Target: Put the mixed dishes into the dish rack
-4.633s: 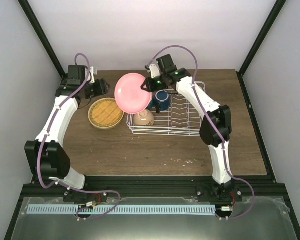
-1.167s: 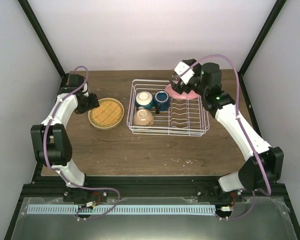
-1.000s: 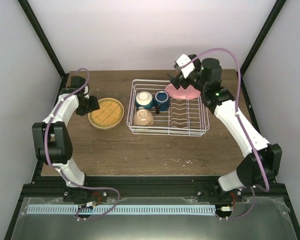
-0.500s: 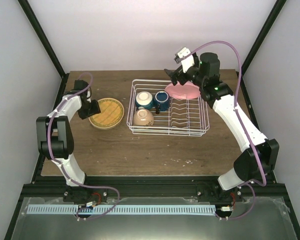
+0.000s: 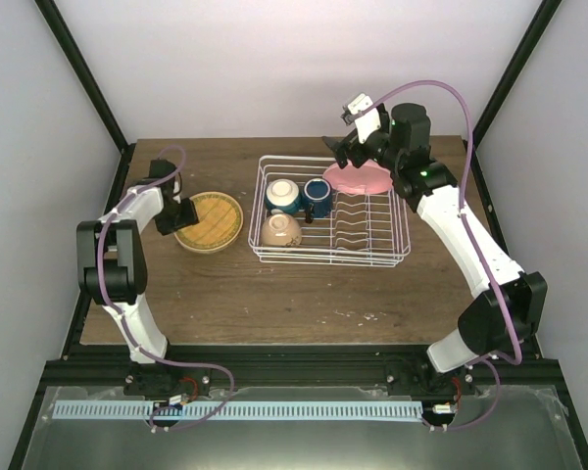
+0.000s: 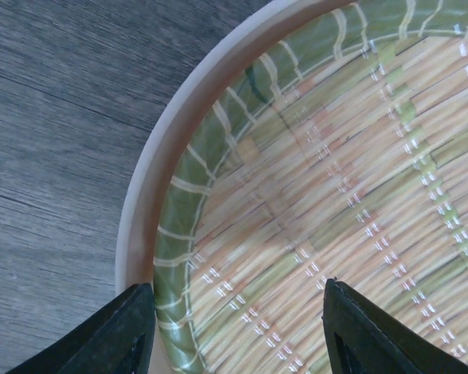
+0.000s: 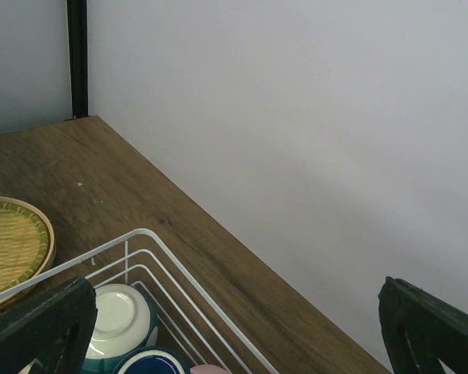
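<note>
- While looking down from above, noted the dark brown wooden table [image 5: 274, 294] carrying everything.
- Found the rectangular white wire dish rack [image 5: 372, 231] right of centre, already holding four of the five dishes.
- Saw the round pink plate [image 5: 361, 180] standing tilted between the prongs in the rack's far right corner. Just above it hovered the right gripper [image 5: 345, 149], fingers spread wide and holding nothing.
- Found the tan-yellow plate with the woven grid pattern [image 5: 214, 221] flat on the table just left of the rack, the one dish not yet loaded. Judged its pickup the step in hand.
- Placed the left gripper [image 6: 235, 296] at that plate's left rim, fingers apart, one at the outer edge and one over the weave, not clamped.
- Judged best: lowering to straddle the lip, closing firmly, lifting clear of the rack wall, then tipping upright into a free slot.
- Saw the white-and-blue bowl [image 5: 282, 194] and the cream bowl [image 5: 281, 231] at the rack's left end.
- Spotted the small dark blue mug [image 5: 318, 196] just beside the white-and-blue bowl.
</note>
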### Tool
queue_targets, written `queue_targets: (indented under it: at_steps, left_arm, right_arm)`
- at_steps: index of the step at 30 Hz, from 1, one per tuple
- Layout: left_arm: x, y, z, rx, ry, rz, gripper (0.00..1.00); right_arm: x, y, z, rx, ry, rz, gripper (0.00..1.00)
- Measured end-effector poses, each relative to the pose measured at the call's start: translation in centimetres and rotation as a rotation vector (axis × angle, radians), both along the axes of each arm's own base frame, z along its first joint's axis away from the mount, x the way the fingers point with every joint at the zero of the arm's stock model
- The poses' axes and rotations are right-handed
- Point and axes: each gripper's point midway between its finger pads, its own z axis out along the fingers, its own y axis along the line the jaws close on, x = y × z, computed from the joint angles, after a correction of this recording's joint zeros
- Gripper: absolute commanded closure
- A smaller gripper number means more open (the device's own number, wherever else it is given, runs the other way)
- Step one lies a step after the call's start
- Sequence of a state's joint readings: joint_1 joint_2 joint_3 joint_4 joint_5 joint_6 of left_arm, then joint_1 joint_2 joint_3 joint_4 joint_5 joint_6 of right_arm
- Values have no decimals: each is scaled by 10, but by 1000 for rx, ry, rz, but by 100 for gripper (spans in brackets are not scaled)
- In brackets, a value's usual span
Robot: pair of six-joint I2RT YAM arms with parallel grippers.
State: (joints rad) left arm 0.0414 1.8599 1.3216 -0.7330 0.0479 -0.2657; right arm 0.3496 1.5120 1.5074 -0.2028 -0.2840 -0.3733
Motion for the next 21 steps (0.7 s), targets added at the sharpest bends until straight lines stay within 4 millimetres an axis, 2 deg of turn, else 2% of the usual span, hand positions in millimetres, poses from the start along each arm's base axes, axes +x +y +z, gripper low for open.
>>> queue_targets:
  at_steps: [10,12,13,18,21]
  left_arm:
    - [4,1,-14,14,13,-4,39]
    - [5,1,-14,15,12,-4,42]
    - [5,1,-14,16,11,-4,46]
    - [7,3,-15,23,7,2,79]
    - [13,4,-11,12,-17,10,89]
  right_arm:
    - [5,1,-10,-16,18,-3,0]
    - [5,1,-11,-19,20,-5,0]
    - [6,1,-12,-20,20,-6,0]
    - [7,0,-13,-22,22,-9,0]
    - [8,0,-15,-27,25,-12,0]
